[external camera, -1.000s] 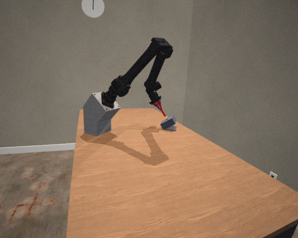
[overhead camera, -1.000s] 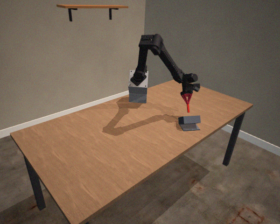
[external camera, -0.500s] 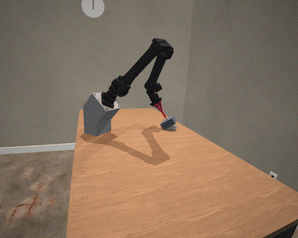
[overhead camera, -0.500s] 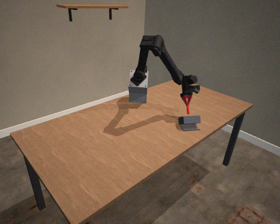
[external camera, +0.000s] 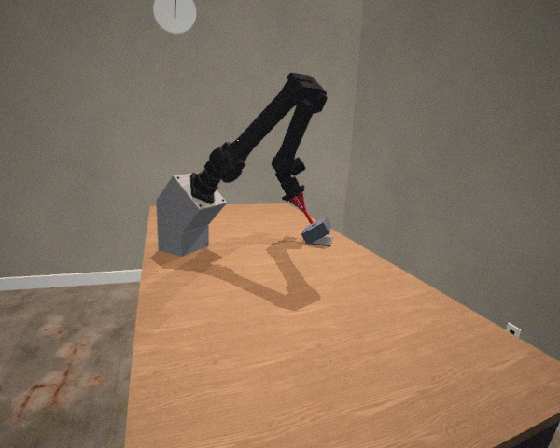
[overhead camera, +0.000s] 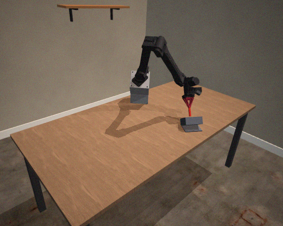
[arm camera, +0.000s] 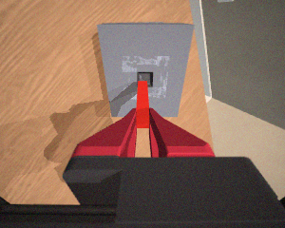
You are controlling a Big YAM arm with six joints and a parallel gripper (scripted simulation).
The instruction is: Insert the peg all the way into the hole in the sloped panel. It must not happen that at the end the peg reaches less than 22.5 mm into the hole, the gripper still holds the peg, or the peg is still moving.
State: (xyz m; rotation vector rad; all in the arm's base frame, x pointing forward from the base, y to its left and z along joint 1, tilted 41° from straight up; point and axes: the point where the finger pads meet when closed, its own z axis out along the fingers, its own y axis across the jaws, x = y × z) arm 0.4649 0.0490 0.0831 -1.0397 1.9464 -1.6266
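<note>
My gripper (arm camera: 142,113) with red fingers is shut on a thin red peg (arm camera: 142,102). The peg points down at the grey sloped panel (arm camera: 144,68), and its tip sits at the lower edge of the small square hole (arm camera: 144,77). In the top view the gripper (overhead camera: 189,105) hangs just above the grey panel block (overhead camera: 191,123) near the table's front right edge, with the peg (overhead camera: 189,112) reaching down to the block's top. In the exterior view the peg (external camera: 307,216) slants down to the block (external camera: 317,231). How deep the tip sits in the hole is hidden.
The arm's grey base block (overhead camera: 139,90) stands at the back of the wooden table. The table's right edge (arm camera: 203,71) runs close beside the panel. A wall shelf (overhead camera: 93,6) hangs high on the back wall.
</note>
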